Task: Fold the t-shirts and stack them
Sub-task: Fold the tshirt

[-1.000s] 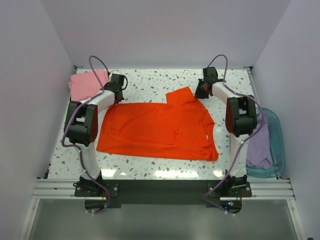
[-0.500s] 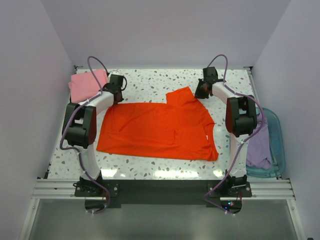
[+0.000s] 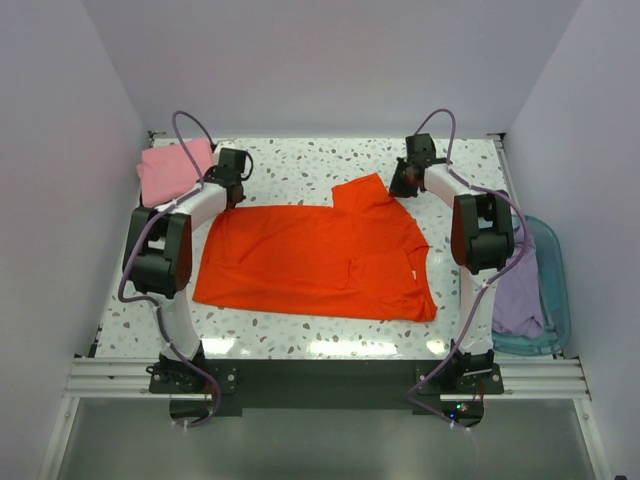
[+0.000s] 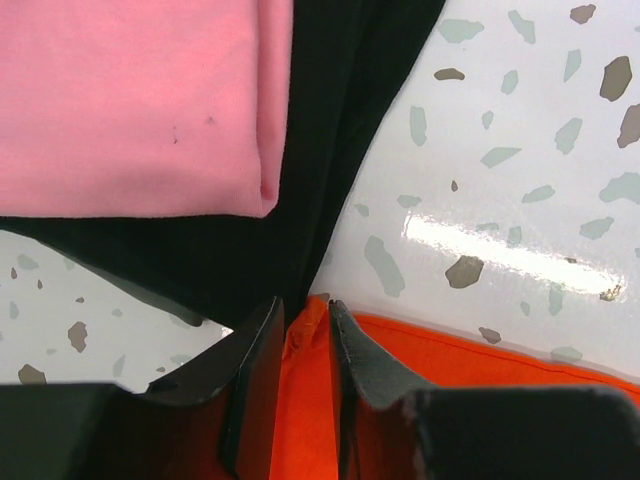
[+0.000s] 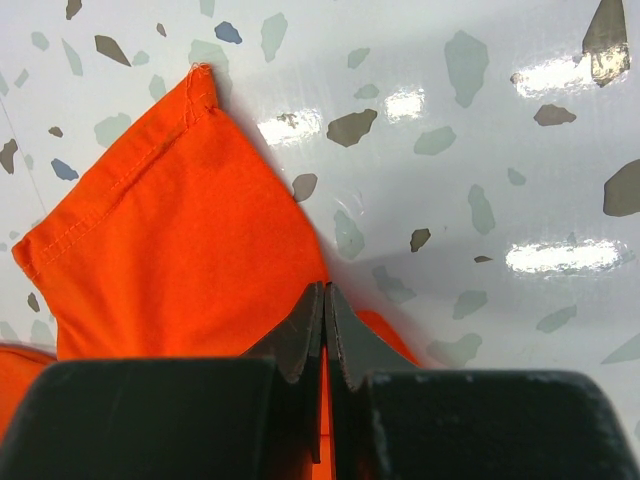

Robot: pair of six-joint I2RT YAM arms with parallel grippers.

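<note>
The orange-red t-shirt (image 3: pixel 320 262) lies spread flat across the table's middle, one sleeve (image 5: pixel 170 250) sticking out at the far right. My left gripper (image 3: pixel 232 190) is closing on its far left corner (image 4: pixel 305 345). My right gripper (image 3: pixel 404 182) is shut on its far right edge (image 5: pixel 385 335) beside the sleeve. A folded pink t-shirt (image 3: pixel 172 167) sits at the far left corner, on top of a black t-shirt (image 4: pixel 250 260) in the left wrist view. The pale lavender t-shirt (image 3: pixel 518 290) lies in the basket at the right.
A translucent blue plastic basket (image 3: pixel 556 290) stands off the table's right edge. White walls close in the left, back and right. A metal rail (image 3: pixel 320 375) runs along the near edge by the arm bases.
</note>
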